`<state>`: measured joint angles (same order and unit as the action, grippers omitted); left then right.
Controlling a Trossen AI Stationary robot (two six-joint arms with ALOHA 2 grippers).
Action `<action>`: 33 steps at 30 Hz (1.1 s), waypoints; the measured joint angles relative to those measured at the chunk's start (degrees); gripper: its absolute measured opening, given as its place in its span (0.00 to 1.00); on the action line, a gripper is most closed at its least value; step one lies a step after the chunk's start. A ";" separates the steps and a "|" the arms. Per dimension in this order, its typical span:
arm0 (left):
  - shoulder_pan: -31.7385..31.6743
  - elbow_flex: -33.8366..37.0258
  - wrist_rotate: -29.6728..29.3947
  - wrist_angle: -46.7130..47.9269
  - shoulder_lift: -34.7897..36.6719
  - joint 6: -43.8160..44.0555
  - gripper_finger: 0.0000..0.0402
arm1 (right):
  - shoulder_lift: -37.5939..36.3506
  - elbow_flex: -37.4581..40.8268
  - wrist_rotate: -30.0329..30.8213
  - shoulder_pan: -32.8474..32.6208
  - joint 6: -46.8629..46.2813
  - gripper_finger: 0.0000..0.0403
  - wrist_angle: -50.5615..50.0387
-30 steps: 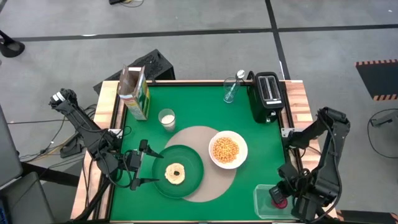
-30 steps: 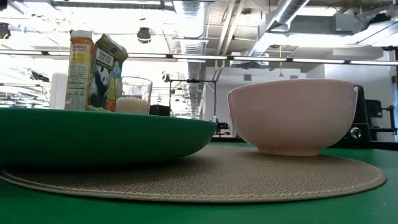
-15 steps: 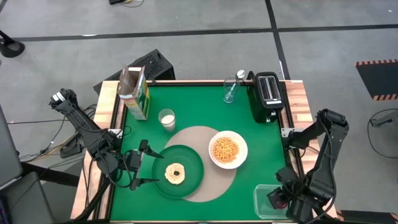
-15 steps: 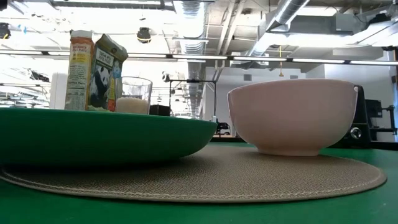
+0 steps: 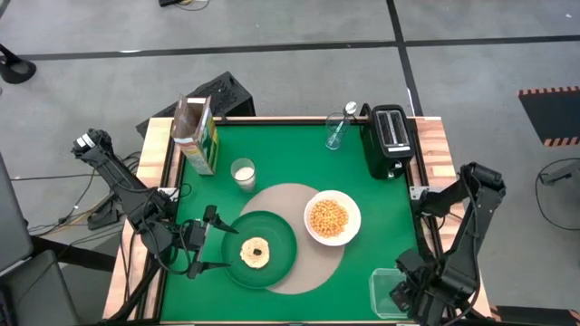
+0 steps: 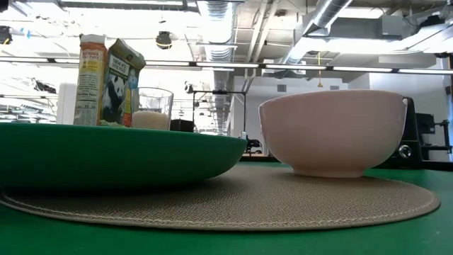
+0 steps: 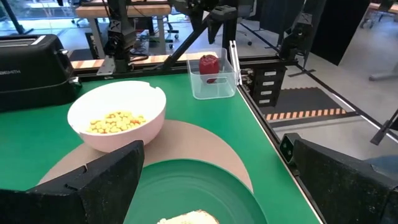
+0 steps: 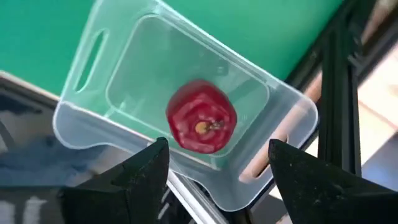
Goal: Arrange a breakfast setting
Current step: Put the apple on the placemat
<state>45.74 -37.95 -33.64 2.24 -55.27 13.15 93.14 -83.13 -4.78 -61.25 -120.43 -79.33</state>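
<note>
Right pincer (image 8: 214,180), fingers spread, has slid over the clear bin (image 8: 87,118) at the worktop's near right corner, now covering the red apple (image 8: 201,124) from overhead. Probably lining up to grab it. Left pincer (image 5: 214,241) waits spread beside the dark green plate (image 5: 281,243) holding the bagel (image 5: 255,251).

Readable print scarce. On the black toaster (image 7: 31,68), at the side facing the white bowl (image 7: 118,121), a short line of pale capital letters, too small to spell out with certainty. On the green-yellow cereal box (image 6: 107,81), standing behind the dark green plate (image 6: 120,152), a panda picture and blocks of fine print on the narrow side panel, none of it legible. Nothing else lettered.
</note>
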 joint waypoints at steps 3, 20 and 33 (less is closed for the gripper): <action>-0.02 0.00 0.01 0.00 0.00 0.00 0.99 | -0.04 0.00 0.02 0.71 3.03 0.74 2.53; -0.02 0.00 0.03 -0.02 0.00 -0.02 0.99 | -0.04 0.00 0.99 0.91 -2.61 0.88 3.09; -0.02 0.00 0.10 0.00 0.00 -0.02 0.99 | -0.03 0.00 -0.74 0.52 -2.11 0.93 2.58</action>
<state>45.72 -37.95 -33.54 2.24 -55.27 13.13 93.11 -83.13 -5.52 -60.73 -122.54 -76.76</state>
